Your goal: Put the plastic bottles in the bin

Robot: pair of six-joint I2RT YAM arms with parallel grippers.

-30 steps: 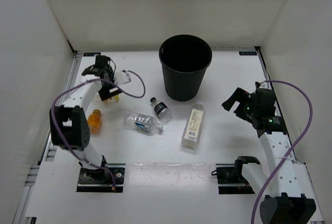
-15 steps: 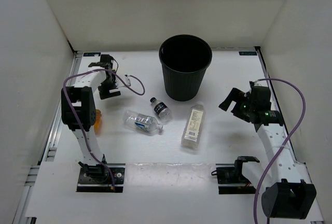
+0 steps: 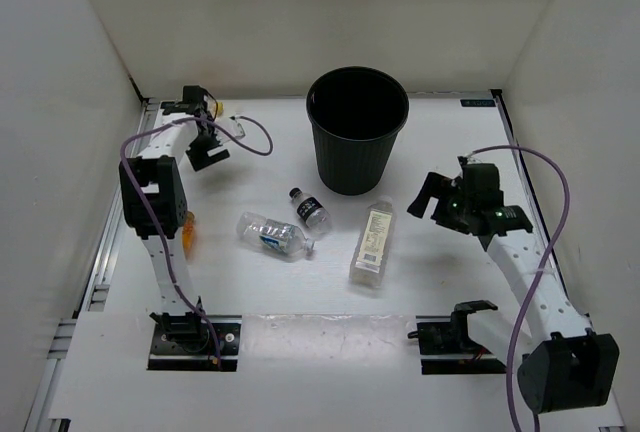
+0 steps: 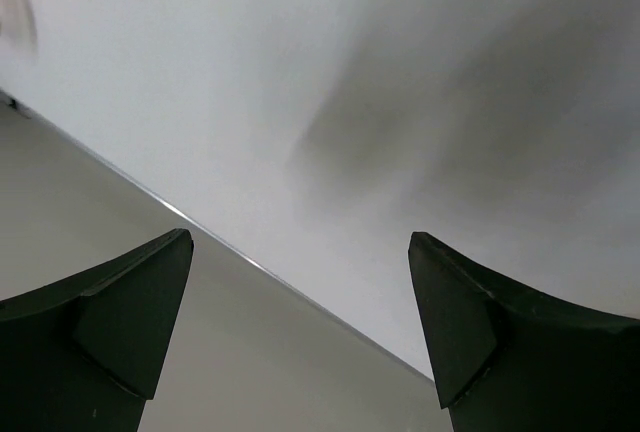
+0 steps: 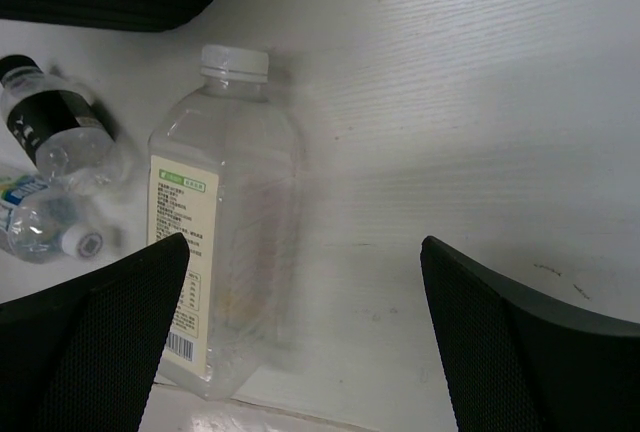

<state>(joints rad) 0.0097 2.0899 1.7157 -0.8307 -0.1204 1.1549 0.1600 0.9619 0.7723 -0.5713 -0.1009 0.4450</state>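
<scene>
**Five bottles on the table, none in the bin; both pincers open and empty**

We find all five bottles lying on the white table (image 3: 300, 302), outside the bin. Nearest the arm bases lies the tall square bottle (image 3: 371, 243), on its side with its white cap pointing toward the bin and its pale label facing up. To its left, at about the same depth, lies the blue-labelled bottle (image 3: 275, 236), also on its side. Further left, the orange bottle (image 3: 187, 235) sits against the left arm's upright link and is partly hidden by it; we cannot tell how it lies. A little beyond, between the blue-labelled bottle and the bin, lies the small black-capped bottle (image 3: 310, 208), close to the bin's foot but not visibly touching it.

The right pincer (image 5: 305, 244) is to the right of the tall square bottle and apart from it; its jaws stand wide and grip nothing. Its wrist view shows the tall square bottle beneath the left side of the gap.

The bin (image 3: 355, 167) stands upright at the far middle of the table, mouth open upward; we see nothing inside it but darkness.

The left pincer (image 4: 300, 240) is at the far left corner, close to a yellow-topped bottle partly hidden behind it; its jaws are spread wide with nothing between them, facing the wall (image 4: 400, 72).
</scene>
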